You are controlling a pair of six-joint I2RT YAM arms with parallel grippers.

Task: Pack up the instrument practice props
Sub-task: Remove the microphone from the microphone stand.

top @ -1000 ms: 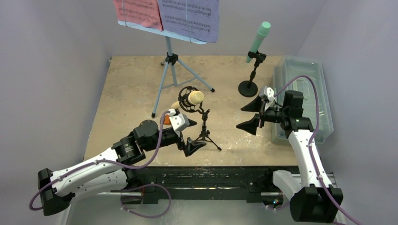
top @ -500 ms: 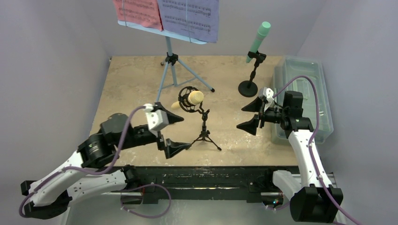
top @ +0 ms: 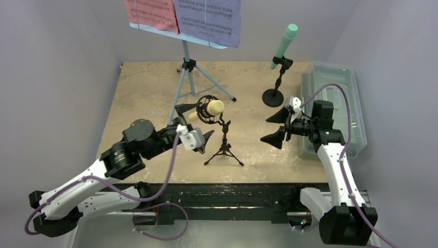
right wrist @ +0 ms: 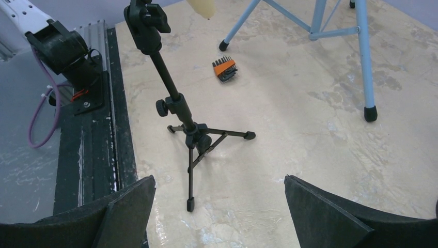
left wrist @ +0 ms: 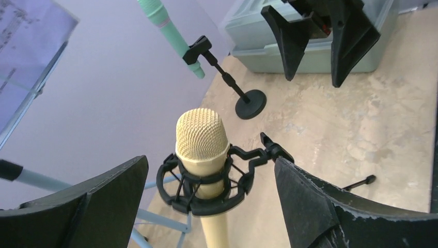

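Left wrist view puts our left gripper [left wrist: 210, 165], jaws apart, astride the yellow microphone [left wrist: 201, 135] standing mid-table on its small black tripod [top: 224, 150]; if we close off-centre it may topple, and beyond, our right gripper [top: 275, 127] hangs open

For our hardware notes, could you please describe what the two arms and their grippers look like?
The left arm and right arm have white shells with black joints and bases; a purple cable loops along each. The left gripper and right gripper each have a white-grey body with two broad, black, wedge-shaped fingers.
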